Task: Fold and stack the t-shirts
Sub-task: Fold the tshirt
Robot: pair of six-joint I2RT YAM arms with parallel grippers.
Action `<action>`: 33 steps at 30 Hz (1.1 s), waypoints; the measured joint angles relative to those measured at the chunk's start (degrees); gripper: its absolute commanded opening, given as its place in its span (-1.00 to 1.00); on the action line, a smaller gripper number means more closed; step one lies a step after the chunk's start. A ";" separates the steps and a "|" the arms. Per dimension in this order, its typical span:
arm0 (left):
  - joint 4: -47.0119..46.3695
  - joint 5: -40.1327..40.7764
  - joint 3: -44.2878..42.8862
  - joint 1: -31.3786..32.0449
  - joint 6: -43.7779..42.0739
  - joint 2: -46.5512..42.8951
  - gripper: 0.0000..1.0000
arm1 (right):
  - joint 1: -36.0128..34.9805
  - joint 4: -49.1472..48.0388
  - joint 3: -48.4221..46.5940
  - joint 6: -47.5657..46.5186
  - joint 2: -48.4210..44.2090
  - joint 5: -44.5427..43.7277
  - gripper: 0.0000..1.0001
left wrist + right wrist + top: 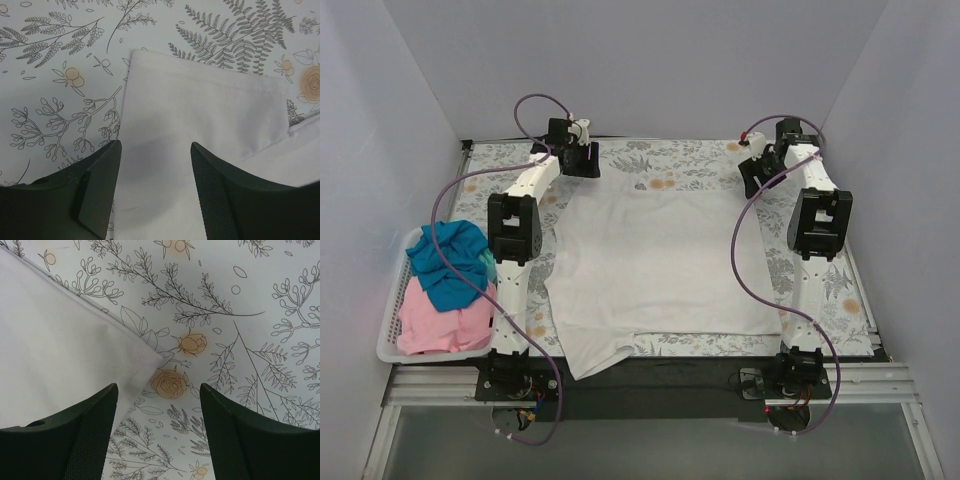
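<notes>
Top external view: a plain white cloth t-shirt lies spread flat in the middle of the bench, on a grey-and-orange floral-patterned cover. Both your arms stretch to its far edge. The left end effector sits at the far-left corner and the right end effector at the far-right corner, so each arm is nearest its own corner. The shirt seems to lie sideways. A sleeve-like flap trails off the near-left corner over the bench's dark front edge. That suggests the shoulders face the left arm's side and the long axis runs left to right. You cannot make out the neckline to confirm this.

Left wrist view: the two dark fingers stand apart and hold nothing. White cloth with a stitched hem lies flat below and ahead of the gap.

Right wrist view: the fingers are likewise apart and empty. The shirt's pointed corner comes in from the left and ends just ahead of the gap, with bare cover to the right. Judging from this, the left could drop straight down, while the right would need a slight shift left to catch cloth.

At the bench's left edge, a white slotted plastic basket holds a crumpled teal-blue t-shirt partly over a pink t-shirt. Anything beneath them is hidden.
</notes>
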State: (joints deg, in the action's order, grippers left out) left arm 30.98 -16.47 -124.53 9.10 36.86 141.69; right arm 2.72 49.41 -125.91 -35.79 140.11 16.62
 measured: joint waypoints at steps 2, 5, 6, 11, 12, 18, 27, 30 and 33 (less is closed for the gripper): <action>-0.20 0.57 0.00 0.00 0.00 0.66 0.11 | -0.24 -0.68 0.00 -0.20 0.39 -0.02 0.42; -0.48 1.40 0.00 0.00 -0.09 1.42 0.10 | -0.55 -2.05 0.00 -0.42 0.72 0.00 0.34; -0.61 1.64 0.00 0.00 -0.20 1.53 0.11 | -0.61 -2.49 0.00 -0.46 0.81 0.02 0.32; -1.81 2.19 -0.04 0.00 -0.61 1.60 0.11 | -1.29 -4.46 0.00 -0.87 1.40 0.00 0.20; -2.10 2.19 -0.11 0.00 -0.66 1.73 0.11 | -1.42 -4.76 0.00 -1.07 1.57 0.00 0.18; -3.93 2.05 -4.48 0.00 -0.83 6.36 0.14 | -2.16 -5.92 0.09 -2.84 2.14 -0.13 0.11; -5.35 3.50 -6.73 0.07 -0.83 8.15 0.16 | -4.26 -6.78 0.57 -5.75 2.12 -1.36 -0.46; -5.97 4.09 -6.23 0.17 -1.60 8.11 0.08 | -4.74 -7.43 0.96 -6.60 2.01 -1.55 -0.62; -5.90 5.25 -5.95 0.44 -3.30 8.00 -0.03 | -5.01 -7.80 1.11 -7.13 1.99 -1.99 -0.92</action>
State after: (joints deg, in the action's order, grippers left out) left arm 25.08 -11.22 -130.47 9.54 33.56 149.69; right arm -2.28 41.60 -124.79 -42.92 142.10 14.63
